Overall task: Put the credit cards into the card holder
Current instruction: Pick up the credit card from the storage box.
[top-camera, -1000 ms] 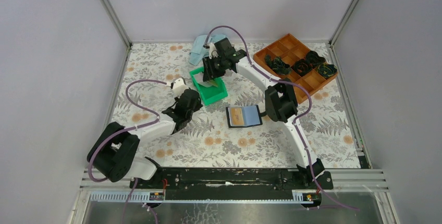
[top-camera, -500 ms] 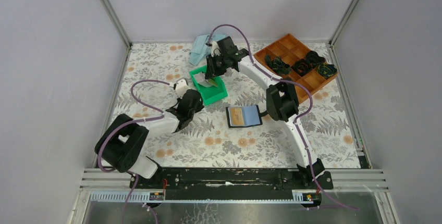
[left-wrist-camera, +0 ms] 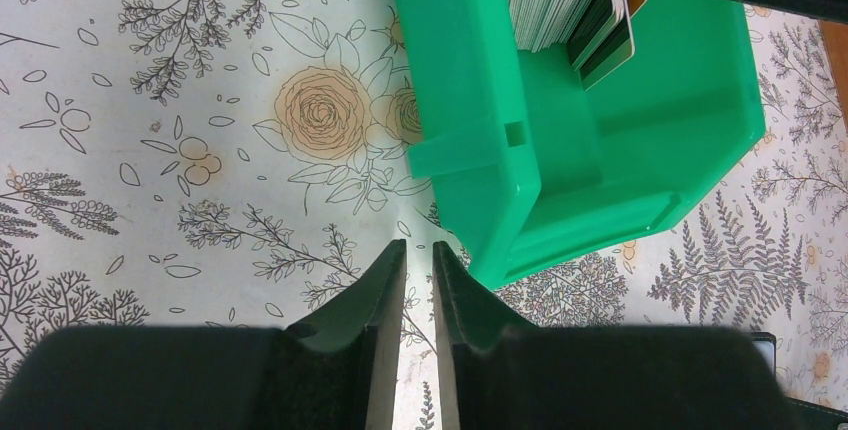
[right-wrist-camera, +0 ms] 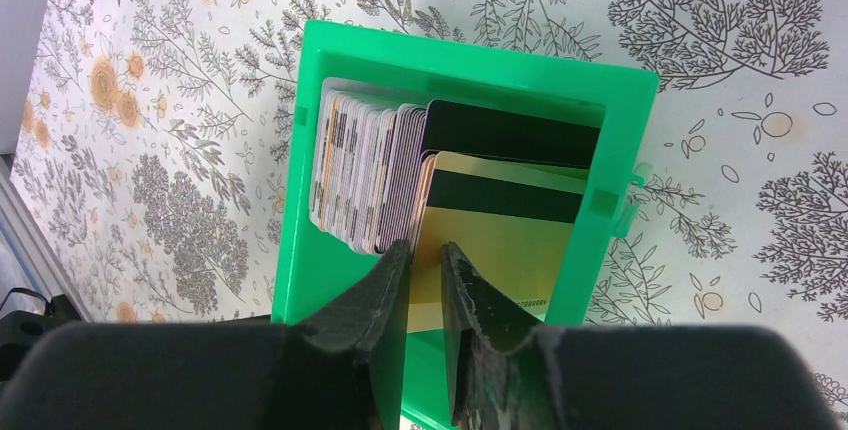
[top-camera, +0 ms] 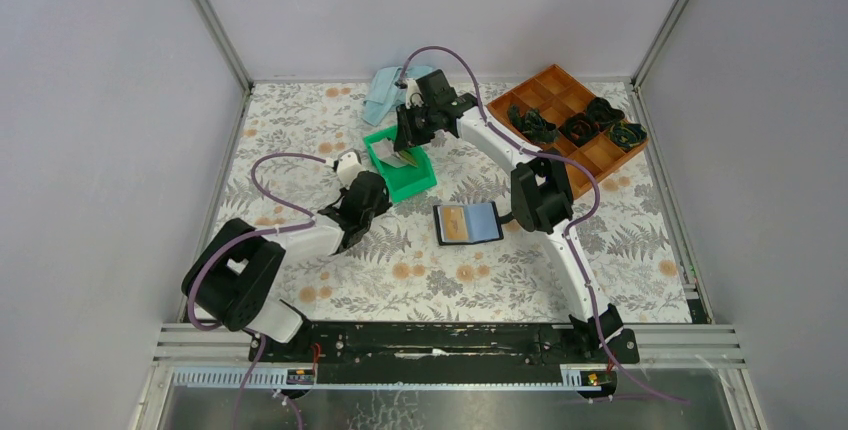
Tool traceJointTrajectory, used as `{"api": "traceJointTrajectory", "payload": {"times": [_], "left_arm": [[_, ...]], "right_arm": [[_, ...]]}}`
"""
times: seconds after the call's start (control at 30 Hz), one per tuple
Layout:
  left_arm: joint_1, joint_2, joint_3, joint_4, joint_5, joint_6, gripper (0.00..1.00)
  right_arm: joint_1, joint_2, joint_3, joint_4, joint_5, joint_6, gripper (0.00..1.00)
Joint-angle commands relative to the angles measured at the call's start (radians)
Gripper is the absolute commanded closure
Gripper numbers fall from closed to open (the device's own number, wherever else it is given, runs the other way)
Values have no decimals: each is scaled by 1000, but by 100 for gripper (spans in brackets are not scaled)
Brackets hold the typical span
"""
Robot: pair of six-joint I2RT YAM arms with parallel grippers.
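Even, bright, diffuse light fills all three views, casting only faint soft shadows under the arms and inside the green bin [left-wrist-camera: 600,140], whose plastic shows mild sheen but no harsh glare. The overhead view is sharp throughout. In both wrist views the table pattern is crisp, while the near, dark fingers [right-wrist-camera: 385,310] are slightly soft at the bottom edge.

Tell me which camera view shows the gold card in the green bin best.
The right wrist view: the gold card fills the centre, with its dark stripe clear, its edge between the right hand's open fingers. The left wrist view shows only its corner beside the stack. The top view shows just a small pale patch.
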Motion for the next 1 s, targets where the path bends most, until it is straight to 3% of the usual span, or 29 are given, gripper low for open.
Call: {"api": "traceJointTrajectory", "payload": {"times": [0.0, 0.73, 0.97], "left_arm": [[9, -2, 19, 54, -2, 9, 78], [8, -11, 20, 46, -1, 12, 78], [8, -10, 20, 48, -2, 11, 78]], "right_arm": [[0, -59, 20, -14, 17, -17, 77], [-20, -104, -22, 21, 21, 0, 82], [-22, -112, -32, 0, 84, -36, 83]]}}
